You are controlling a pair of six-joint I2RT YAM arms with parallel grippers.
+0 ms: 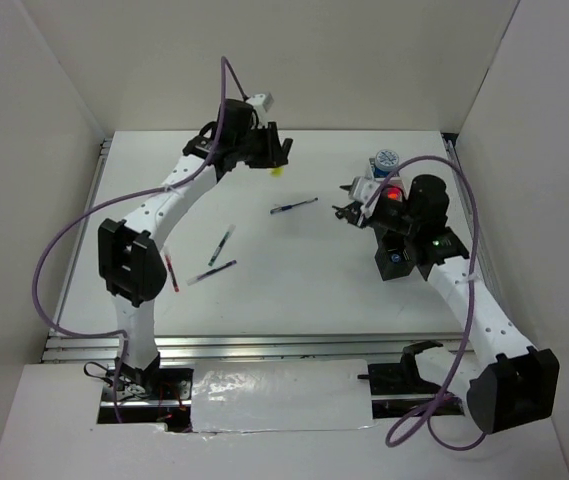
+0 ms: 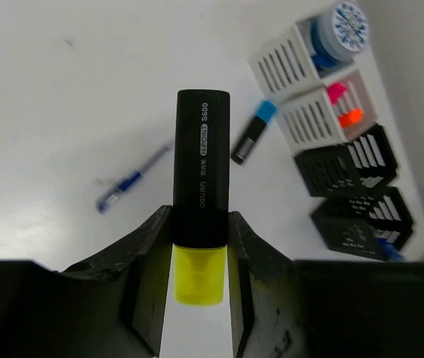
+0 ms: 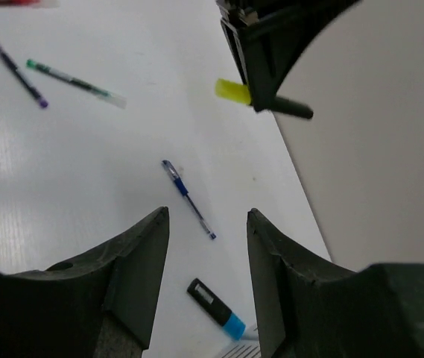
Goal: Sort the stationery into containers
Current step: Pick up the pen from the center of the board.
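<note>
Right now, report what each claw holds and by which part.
The left claw grips the short black highlighter with a yellow cap at its cap end, where barrel meets cap. The right claw is open and holds nothing.

A white table point(image 1: 294, 285) sits boxed by 3 plain white walls point(image 1: 314, 60) (evenly lit).

Pen point(image 2: 130, 181) left of bin row point(image 2: 338, 173)
</note>
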